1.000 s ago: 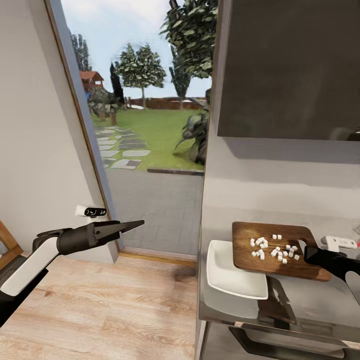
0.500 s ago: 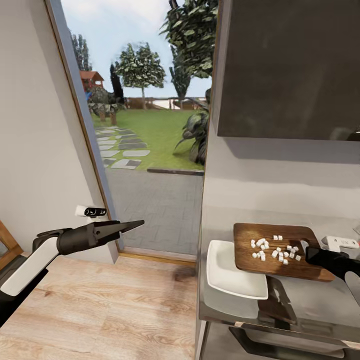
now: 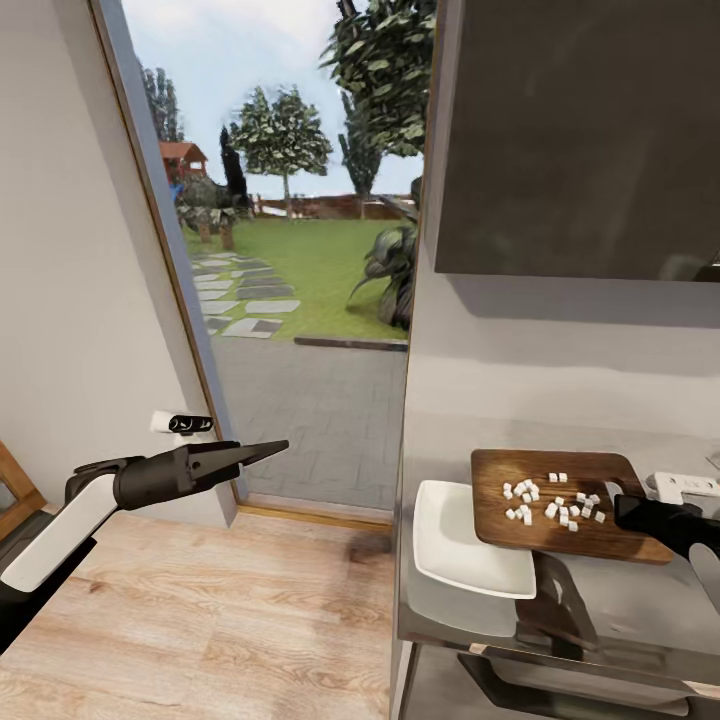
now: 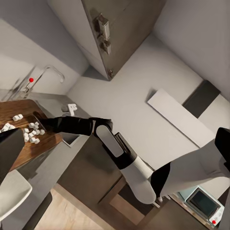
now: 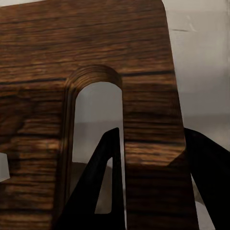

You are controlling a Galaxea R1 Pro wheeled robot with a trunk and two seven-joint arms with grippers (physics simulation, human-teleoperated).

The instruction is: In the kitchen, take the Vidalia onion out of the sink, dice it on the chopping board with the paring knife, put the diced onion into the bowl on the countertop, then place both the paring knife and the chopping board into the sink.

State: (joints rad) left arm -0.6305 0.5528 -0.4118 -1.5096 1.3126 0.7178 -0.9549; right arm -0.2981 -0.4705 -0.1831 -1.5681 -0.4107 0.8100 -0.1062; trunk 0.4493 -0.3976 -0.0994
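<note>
Left arm, white forearm with black wrist, reaches in from lower left of head view; black left gripper (image 3: 272, 446) closed to a point, empty. Black right gripper (image 3: 622, 507) at right edge clamps brown wooden chopping board (image 3: 556, 487).

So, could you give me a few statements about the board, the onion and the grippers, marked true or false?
1. The diced onion lies on the board. True.
2. The bowl holds onion bits. False: it is empty.
3. The right gripper grips the board at its slotted end. True: one finger passes through the slot, the other is outside the edge.
4. The left gripper holds the knife. False: its fingers are shut on nothing, out over the floor.
5. The board lies flat beside the bowl. False: one end overlaps the bowl's rim.
</note>
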